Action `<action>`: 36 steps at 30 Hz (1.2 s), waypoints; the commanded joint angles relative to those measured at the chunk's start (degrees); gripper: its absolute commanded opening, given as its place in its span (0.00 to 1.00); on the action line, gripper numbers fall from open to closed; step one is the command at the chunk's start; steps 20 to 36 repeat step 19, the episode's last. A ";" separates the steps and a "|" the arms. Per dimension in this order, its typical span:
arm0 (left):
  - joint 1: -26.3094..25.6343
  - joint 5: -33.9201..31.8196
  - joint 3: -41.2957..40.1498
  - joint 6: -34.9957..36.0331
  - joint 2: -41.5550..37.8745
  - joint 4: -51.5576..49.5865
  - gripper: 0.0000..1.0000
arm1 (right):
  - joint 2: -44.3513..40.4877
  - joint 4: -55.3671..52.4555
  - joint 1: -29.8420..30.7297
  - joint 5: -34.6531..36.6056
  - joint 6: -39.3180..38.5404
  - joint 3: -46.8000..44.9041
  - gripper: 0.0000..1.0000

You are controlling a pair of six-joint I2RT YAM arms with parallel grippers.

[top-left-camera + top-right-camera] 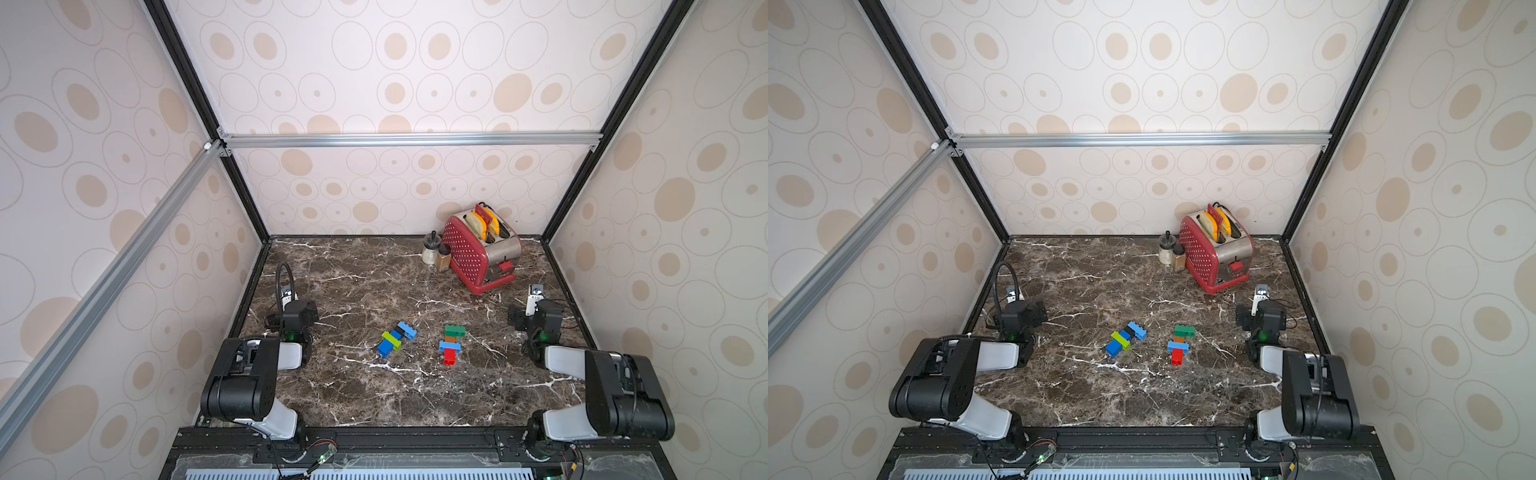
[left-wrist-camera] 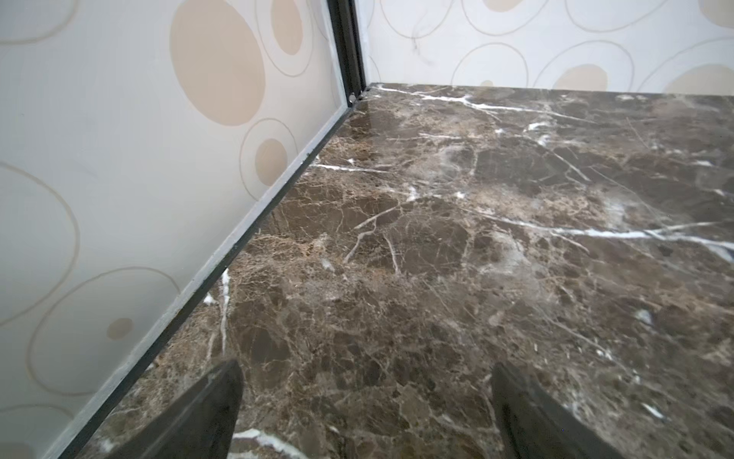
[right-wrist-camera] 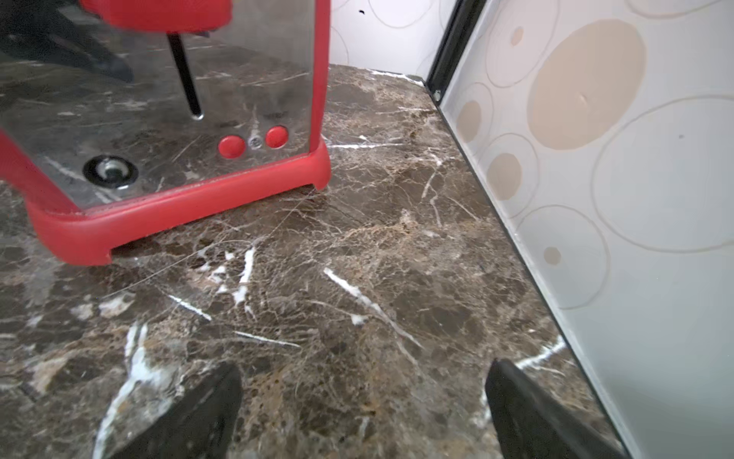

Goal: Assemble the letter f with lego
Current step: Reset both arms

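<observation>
- The lego sits mid-way across the desk (image 1: 374, 395) in two clusters, the blue and lime group (image 1: 397, 338) and the green and red group (image 1: 451, 345), well apart from both arms
- Bricks touch within each group, so a wide grasp may shove neighbours across the smooth surface
- The right tool (image 3: 363, 365) points near the toaster (image 3: 159, 139) and could clip it when swinging inward
- It and the left tool (image 2: 365, 367) both stand wide, holding nothing
</observation>
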 commanded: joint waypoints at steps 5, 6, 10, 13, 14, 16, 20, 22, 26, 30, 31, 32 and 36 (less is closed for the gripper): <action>-0.20 1.53 0.42 2.41 -0.67 3.65 0.99 | 1.21 -1.39 0.14 -10.16 -3.54 4.36 1.00; -0.68 0.95 0.50 2.82 -0.30 4.24 0.99 | 2.93 2.43 0.29 -10.04 -3.70 4.09 1.00; -0.87 0.62 0.68 3.01 -0.34 3.95 0.99 | 1.99 1.07 0.57 -11.44 -4.54 3.96 1.00; -0.95 0.54 0.68 2.98 -0.46 3.91 0.99 | 1.89 -1.08 0.56 -11.48 -4.46 4.78 1.00; -0.96 0.53 0.68 3.01 -0.46 3.91 0.99 | 2.56 -0.77 0.61 -11.26 -4.24 5.17 1.00; -0.95 0.45 0.68 2.98 -0.40 3.88 0.99 | 2.45 -3.04 0.25 -11.53 -4.02 6.08 1.00; -0.96 0.47 0.77 2.98 -0.34 3.84 0.99 | 2.29 -2.63 0.17 -11.86 -4.03 5.70 1.00; -0.96 0.47 0.77 2.98 -0.34 3.84 0.99 | 2.29 -2.63 0.17 -11.86 -4.03 5.70 1.00; -0.96 0.47 0.77 2.98 -0.34 3.84 0.99 | 2.29 -2.63 0.17 -11.86 -4.03 5.70 1.00; -0.96 0.47 0.77 2.98 -0.34 3.84 0.99 | 2.29 -2.63 0.17 -11.86 -4.03 5.70 1.00; -0.96 0.47 0.77 2.98 -0.34 3.84 0.99 | 2.29 -2.63 0.17 -11.86 -4.03 5.70 1.00; -0.96 0.47 0.77 2.98 -0.34 3.84 0.99 | 2.29 -2.63 0.17 -11.86 -4.03 5.70 1.00; -0.96 0.47 0.77 2.98 -0.34 3.84 0.99 | 2.29 -2.63 0.17 -11.86 -4.03 5.70 1.00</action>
